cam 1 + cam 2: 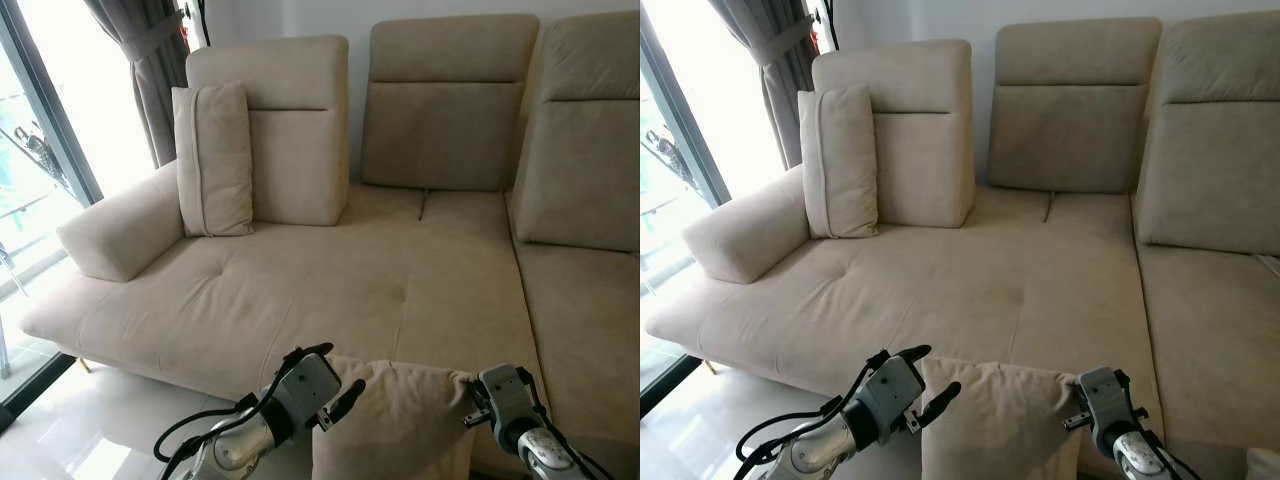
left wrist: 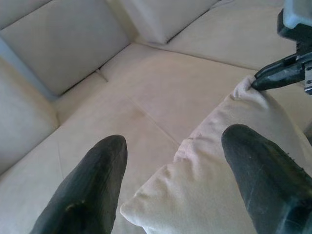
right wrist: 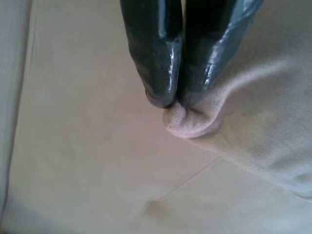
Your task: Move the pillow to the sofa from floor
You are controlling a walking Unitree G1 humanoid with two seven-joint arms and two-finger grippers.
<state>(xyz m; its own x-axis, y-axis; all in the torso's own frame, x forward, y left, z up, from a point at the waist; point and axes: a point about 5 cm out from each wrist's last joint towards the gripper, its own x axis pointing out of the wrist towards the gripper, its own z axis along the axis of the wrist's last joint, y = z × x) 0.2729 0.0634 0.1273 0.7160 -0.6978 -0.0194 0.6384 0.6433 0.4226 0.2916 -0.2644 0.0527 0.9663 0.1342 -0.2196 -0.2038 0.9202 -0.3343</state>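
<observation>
A beige pillow (image 1: 395, 425) is held up in front of the sofa's front edge, at the bottom middle of the eye views. My right gripper (image 1: 470, 408) is shut on its upper right corner; the right wrist view has both black fingers (image 3: 156, 73) pinching a fold of the pillow's fabric (image 3: 187, 121). My left gripper (image 1: 343, 368) stands open at the pillow's upper left corner, one finger above it and one in front. In the left wrist view the pillow (image 2: 219, 161) lies between the two spread fingers (image 2: 92, 190). The beige sofa seat (image 1: 380, 290) spreads wide just beyond.
A second beige pillow (image 1: 213, 160) stands upright against the sofa's left backrest, beside the armrest (image 1: 120, 235). The sofa bends into a long section on the right (image 1: 585, 320). A glass door (image 1: 30, 170) and grey curtain (image 1: 150, 70) are at the left, above pale tiled floor (image 1: 80, 425).
</observation>
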